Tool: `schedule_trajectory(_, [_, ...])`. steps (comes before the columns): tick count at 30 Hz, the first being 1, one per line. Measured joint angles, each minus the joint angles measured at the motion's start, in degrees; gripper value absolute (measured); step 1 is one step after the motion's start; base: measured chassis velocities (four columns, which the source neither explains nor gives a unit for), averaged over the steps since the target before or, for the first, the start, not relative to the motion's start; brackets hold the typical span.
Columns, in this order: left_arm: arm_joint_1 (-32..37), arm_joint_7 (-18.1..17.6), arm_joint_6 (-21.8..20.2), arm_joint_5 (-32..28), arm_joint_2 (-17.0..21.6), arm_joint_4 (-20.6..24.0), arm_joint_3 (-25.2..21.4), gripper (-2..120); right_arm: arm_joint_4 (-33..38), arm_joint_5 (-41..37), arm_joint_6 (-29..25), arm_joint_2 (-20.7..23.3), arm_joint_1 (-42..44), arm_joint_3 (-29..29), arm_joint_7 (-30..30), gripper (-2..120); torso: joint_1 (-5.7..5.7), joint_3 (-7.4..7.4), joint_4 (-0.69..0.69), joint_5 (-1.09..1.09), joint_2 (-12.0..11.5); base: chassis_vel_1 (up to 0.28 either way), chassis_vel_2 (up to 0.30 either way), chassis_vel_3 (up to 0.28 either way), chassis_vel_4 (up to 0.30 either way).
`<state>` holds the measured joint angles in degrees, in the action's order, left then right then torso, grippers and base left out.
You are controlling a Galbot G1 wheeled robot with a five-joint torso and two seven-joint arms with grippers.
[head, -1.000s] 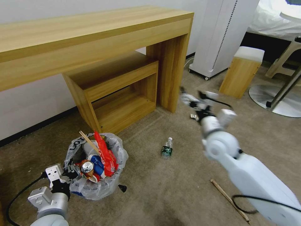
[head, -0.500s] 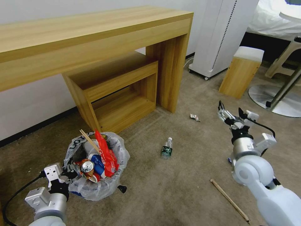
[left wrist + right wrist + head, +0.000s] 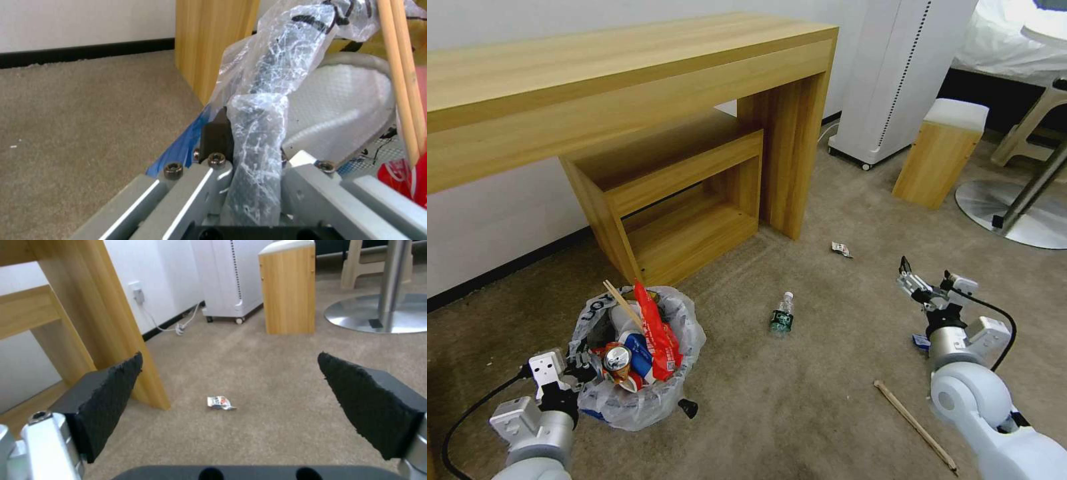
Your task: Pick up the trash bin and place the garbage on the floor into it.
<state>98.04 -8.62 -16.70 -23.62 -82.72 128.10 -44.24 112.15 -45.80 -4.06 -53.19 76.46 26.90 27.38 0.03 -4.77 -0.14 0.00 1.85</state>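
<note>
The bin (image 3: pixel 634 393) sits on the floor (image 3: pixel 800 400) at near left, just in front of the desk's (image 3: pixel 627 73) lower shelf (image 3: pixel 687 193). It is stuffed: a crushed can (image 3: pixel 616 360) lies on top, a red wrapper (image 3: pixel 657 330) stands upright in the middle, a wooden stick (image 3: pixel 622 305) leans out toward the far left, and a blue-and-white packet (image 3: pixel 642 353) is wedged between can and wrapper. In our left wrist view a white slipper (image 3: pixel 351 110) lies inside, beside the sticks (image 3: pixel 402 76).

The bin's liner is crinkled, translucent white plastic printed with dark letters, folded over the rim and bulging down the sides. Our left gripper (image 3: pixel 579 369) is at the bin's near-left rim, its fingers pinching the rim and bunched bag (image 3: pixel 260 110) between them.

Our right gripper (image 3: pixel 926 283) hovers at near right above open carpet, its black pads (image 3: pixel 111 400) spread wide with nothing between them. Ahead of it, a small wrapper (image 3: pixel 841 249) lies near the desk leg (image 3: pixel 794 153). A green-labelled bottle (image 3: pixel 782 313) lies between bin and right arm, well apart from both. Another stick (image 3: pixel 915 425) lies at near right, and a small blue scrap (image 3: pixel 921 341) is just beside the right wrist.

The carpet between the bin and the right arm is open except for the bottle. At far right stand a white unit (image 3: pixel 894 73), a wooden stool (image 3: pixel 940 153) and a round metal base (image 3: pixel 1014 213).
</note>
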Motion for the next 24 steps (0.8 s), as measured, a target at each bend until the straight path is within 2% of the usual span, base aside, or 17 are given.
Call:
schedule_trajectory(7, [-0.2,-0.04,-0.01,-0.6,0.47,-0.37,-0.34,1,-0.87,1.74,0.24,-1.43,-0.25,-0.74,0.05,100,0.0,0.0,0.01,0.0,0.0,0.0,0.0,0.0,0.0])
schedule_trajectory(24, [-0.36,-0.1,0.02,-0.46,0.18,-0.67,-0.42,1,-1.64,2.25,-0.42,-1.14,-0.61,-0.96,-0.19,100,0.0,0.0,0.01,0.0,0.0,0.0,0.0,0.0,0.0])
